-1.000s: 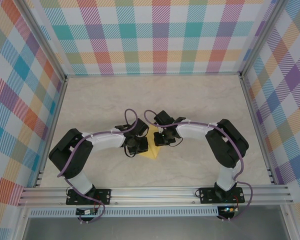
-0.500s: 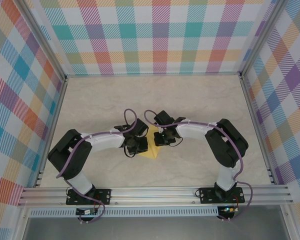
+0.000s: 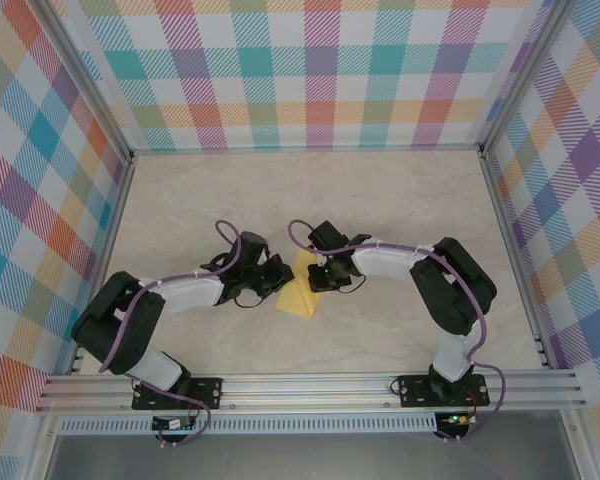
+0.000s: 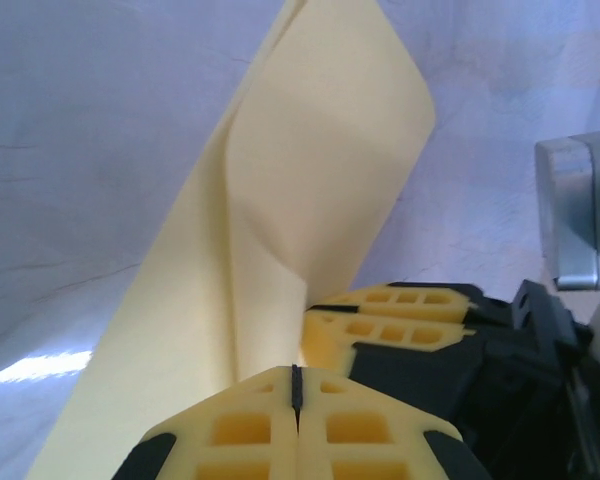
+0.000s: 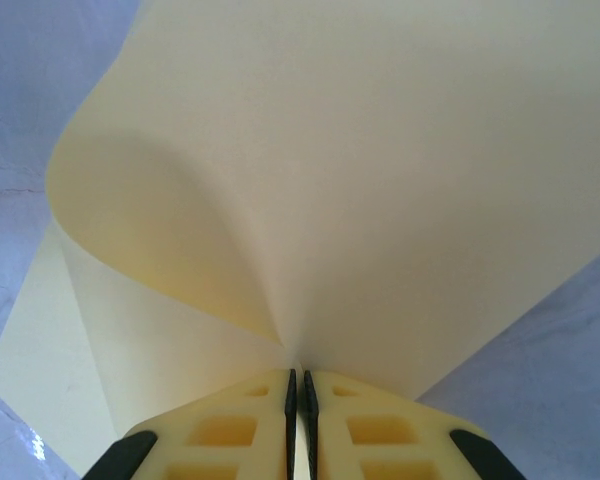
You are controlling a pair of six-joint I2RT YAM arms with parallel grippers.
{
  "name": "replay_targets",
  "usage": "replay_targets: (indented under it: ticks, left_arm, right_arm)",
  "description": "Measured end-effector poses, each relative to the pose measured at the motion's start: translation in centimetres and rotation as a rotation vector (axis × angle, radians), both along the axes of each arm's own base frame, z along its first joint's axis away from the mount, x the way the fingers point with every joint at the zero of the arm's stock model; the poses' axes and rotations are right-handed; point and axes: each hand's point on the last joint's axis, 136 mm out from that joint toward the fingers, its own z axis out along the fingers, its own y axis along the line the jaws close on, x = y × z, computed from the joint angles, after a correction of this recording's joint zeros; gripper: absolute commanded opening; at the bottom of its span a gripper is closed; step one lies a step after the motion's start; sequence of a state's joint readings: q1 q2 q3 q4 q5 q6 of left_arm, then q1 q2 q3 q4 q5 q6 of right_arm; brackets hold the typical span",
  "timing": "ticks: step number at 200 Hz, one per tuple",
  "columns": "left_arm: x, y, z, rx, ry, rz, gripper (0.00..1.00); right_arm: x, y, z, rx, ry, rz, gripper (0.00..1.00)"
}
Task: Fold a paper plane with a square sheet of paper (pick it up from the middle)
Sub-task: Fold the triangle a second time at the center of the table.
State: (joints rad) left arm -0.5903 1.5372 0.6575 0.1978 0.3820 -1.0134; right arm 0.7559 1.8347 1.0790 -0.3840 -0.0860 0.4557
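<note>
Right gripper (image 5: pixel 297 380) is part open around the edge of the square sheet of paper (image 5: pixel 380 180) (thin, smooth, yellow, curled over 1 soft crease). Left gripper (image 4: pixel 295 382) is closed pad to pad; grip on paper undetermined.

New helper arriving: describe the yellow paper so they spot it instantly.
Find the table inside the plaid walls. Near its middle, between the left gripper and right gripper, is the sheet of paper. Thin, curled, pale yellow, unlike the black-and-white arms.
</note>
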Motion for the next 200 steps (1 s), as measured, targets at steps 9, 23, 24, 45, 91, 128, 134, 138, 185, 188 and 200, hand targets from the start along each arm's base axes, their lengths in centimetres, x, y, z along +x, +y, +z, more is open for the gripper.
replay_targets:
  ticks: [9, 23, 24, 45, 91, 128, 134, 138, 185, 188, 200]
  left_arm:
    - [0.3, -0.5, 0.1, -0.028, 0.0, 0.0, 0.0]
    - [0.6, -1.0, 0.1, -0.056, 0.001, 0.0, 0.0]
    - [0.6, -1.0, 0.1, -0.057, 0.002, 0.0, 0.0]
    - [0.7, -1.3, -0.2, -0.07, 0.01, -0.002, 0.0]
    - [0.8, -1.5, -0.9, -0.072, 0.02, 0.0, 0.0]
    - [0.7, -1.5, -1.9, -0.063, 0.043, -0.004, 0.0]
    - [0.6, -1.5, -2.2, -0.059, 0.048, -0.004, 0.0]
    - [0.6, -1.5, -2.3, -0.057, 0.051, -0.004, 0.0]
    - [0.4, -1.2, -4.0, -0.028, 0.086, 0.0, 0.0]
    - [0.4, -1.2, -4.2, -0.026, 0.088, 0.001, 0.0]
    - [0.4, -1.1, -4.5, -0.022, 0.092, 0.003, 0.0]
  right_arm:
    - [0.0, 0.0, 0.0, -0.001, 0.0, 0.0, 0.14]
    - [0.0, 0.0, -0.1, 0.0, 0.001, -0.002, 0.14]
    - [0.0, 0.0, -0.1, 0.0, 0.001, -0.002, 0.14]
    - [0.0, 0.0, -0.1, 0.0, 0.001, -0.002, 0.14]
    - [0.0, 0.0, -0.1, 0.0, 0.002, -0.002, 0.14]
    - [0.0, 0.0, -0.1, 0.0, 0.001, -0.002, 0.14]
    - [0.0, -0.1, -0.1, -0.001, 0.002, -0.002, 0.14]
    - [0.0, 0.0, -0.1, 0.0, 0.002, -0.002, 0.14]
    - [0.1, 0.0, 0.0, 0.001, 0.002, -0.004, 0.16]
    - [0.0, 0.0, 0.0, 0.001, 0.003, -0.004, 0.16]
    - [0.0, 0.0, 0.0, 0.003, 0.004, -0.004, 0.17]
